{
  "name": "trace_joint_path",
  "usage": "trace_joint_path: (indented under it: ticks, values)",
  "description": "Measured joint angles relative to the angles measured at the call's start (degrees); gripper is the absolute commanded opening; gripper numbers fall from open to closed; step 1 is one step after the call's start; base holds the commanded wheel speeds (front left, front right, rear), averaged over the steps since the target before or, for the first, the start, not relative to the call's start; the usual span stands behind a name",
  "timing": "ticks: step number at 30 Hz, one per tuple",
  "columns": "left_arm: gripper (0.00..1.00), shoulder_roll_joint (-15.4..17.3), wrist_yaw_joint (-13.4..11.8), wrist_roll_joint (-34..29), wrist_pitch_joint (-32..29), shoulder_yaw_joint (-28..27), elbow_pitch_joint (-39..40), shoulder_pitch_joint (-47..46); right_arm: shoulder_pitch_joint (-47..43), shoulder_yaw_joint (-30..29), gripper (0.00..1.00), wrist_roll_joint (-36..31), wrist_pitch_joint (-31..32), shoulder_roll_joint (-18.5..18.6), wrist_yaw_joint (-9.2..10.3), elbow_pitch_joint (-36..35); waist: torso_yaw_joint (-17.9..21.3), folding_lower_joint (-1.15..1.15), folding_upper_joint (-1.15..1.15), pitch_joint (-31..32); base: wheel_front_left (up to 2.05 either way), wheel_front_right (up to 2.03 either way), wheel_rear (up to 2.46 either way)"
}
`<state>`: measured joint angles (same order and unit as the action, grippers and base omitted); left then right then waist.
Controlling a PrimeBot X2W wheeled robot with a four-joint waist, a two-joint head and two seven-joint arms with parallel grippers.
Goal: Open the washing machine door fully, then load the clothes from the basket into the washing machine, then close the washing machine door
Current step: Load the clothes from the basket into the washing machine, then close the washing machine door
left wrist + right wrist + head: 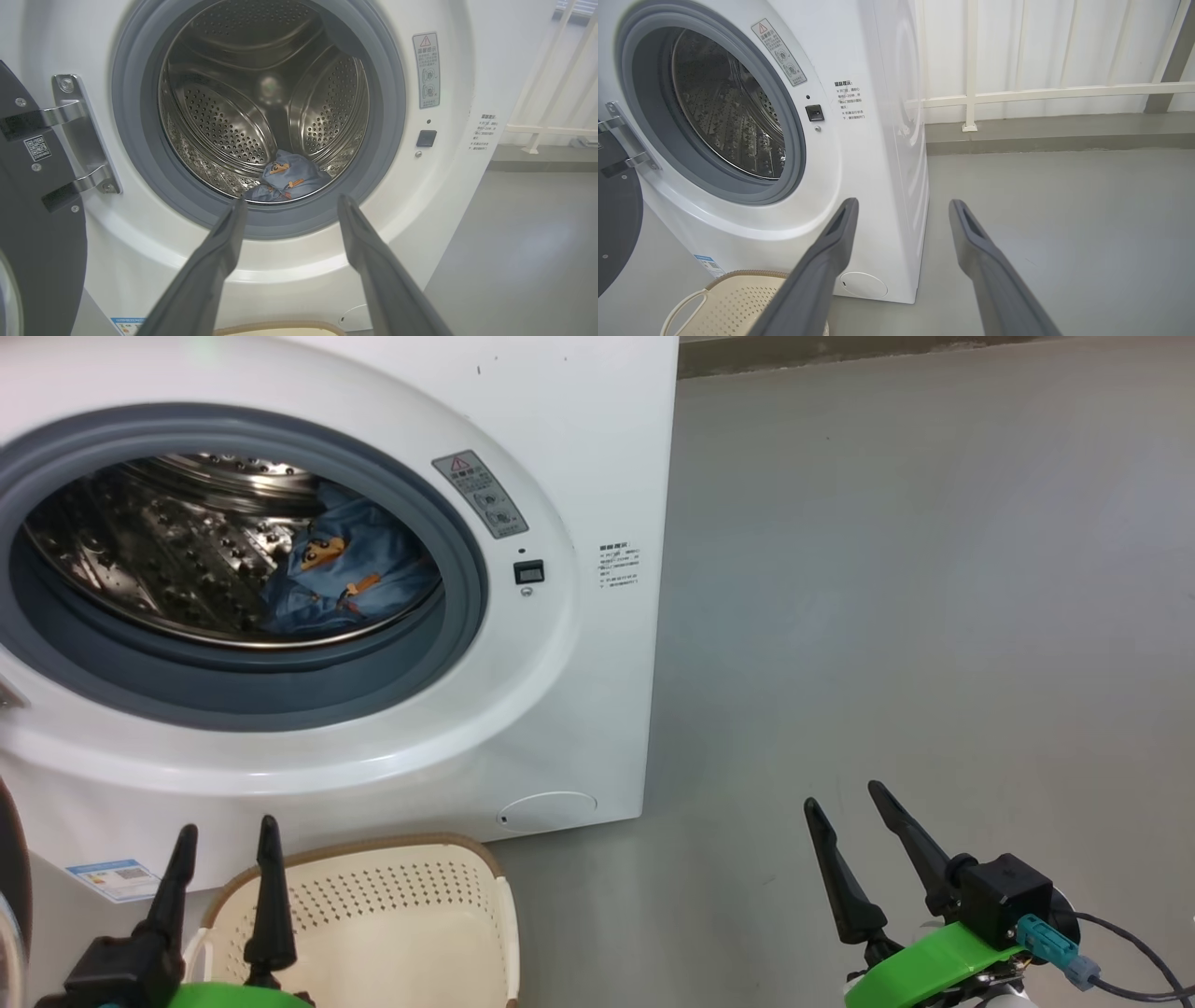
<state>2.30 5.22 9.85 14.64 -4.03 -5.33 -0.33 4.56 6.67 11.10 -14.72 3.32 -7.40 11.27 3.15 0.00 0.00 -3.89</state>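
1. Washing machine door [42,233]: find it swung open at the left edge of the left wrist view. It hangs on its metal hinge [79,140] with the dark inner face towards you.
2. Locate the washing machine [579,448] in the upper left of the head view. Its grey gasket [448,644] and steel drum [159,551] are exposed.
3. Check the clothes [355,583]: a light blue bundle with orange figures lies inside the drum, at the lower right of the opening.
4. Find the basket [373,845] at the bottom of the head view. It stands on the grey floor [934,616], just in front of the machine and below the opening.
5. Read the left gripper [228,828] at the lower left: its fingers are apart and hold nothing, and they are in the air above the basket's left rim.
6. Read the right gripper [843,795] at the lower right: its fingers are apart and hold nothing, above bare floor and well apart from the machine.
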Motion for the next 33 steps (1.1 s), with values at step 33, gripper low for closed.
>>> trace_joint_path:
  ticks: [33]
  values:
    - [1.0,0.01,-2.52,3.07,0.0,2.13,0.36,3.01,-0.01,-2.1,1.0,-1.44,0.0,-0.19,0.0,-1.9,-0.17,0.0,0.0,1.07,0.0,0.0,0.0]
